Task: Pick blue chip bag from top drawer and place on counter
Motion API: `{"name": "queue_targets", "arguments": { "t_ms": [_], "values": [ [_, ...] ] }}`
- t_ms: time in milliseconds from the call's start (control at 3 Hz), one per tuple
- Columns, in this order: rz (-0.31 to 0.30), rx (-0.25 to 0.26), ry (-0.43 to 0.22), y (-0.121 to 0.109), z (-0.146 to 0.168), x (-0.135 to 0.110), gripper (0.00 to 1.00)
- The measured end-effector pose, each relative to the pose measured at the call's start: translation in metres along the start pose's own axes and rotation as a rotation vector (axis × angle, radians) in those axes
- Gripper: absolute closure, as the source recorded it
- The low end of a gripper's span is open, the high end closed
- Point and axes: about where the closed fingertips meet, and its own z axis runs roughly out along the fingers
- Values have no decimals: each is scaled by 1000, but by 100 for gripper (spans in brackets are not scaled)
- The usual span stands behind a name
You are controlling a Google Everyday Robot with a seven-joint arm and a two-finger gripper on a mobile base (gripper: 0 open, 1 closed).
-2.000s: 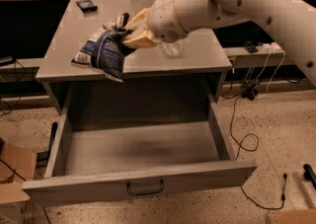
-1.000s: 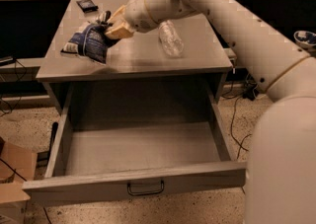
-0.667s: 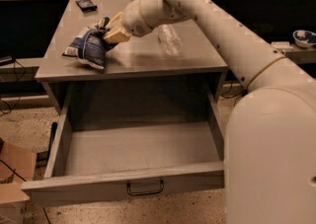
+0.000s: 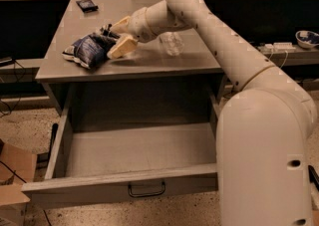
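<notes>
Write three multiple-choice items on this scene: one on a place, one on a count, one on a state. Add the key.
1. Where is the blue chip bag?
A. hanging in mid-air
B. on the counter
C. inside a closed cupboard

2. Count each clear plastic bottle on the counter.
A. one
B. two
C. three

3. What state is the top drawer in?
A. shut
B. lifted out
C. pulled open

Key:
1 B: the bag rests on the counter's front left part, with the gripper at its right end.
2 A: only one shows, to the right of the gripper.
3 C: its front panel stands well out from the counter's edge, with the inside in view.
</notes>
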Motion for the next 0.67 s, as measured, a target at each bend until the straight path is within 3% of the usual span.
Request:
{"name": "queue_targets", "arguments": {
  "t_ms": [333,667],
  "values": [
    [0,0,0,0,0,0,0],
    [0,0,0,0,0,0,0]
  ]
}}
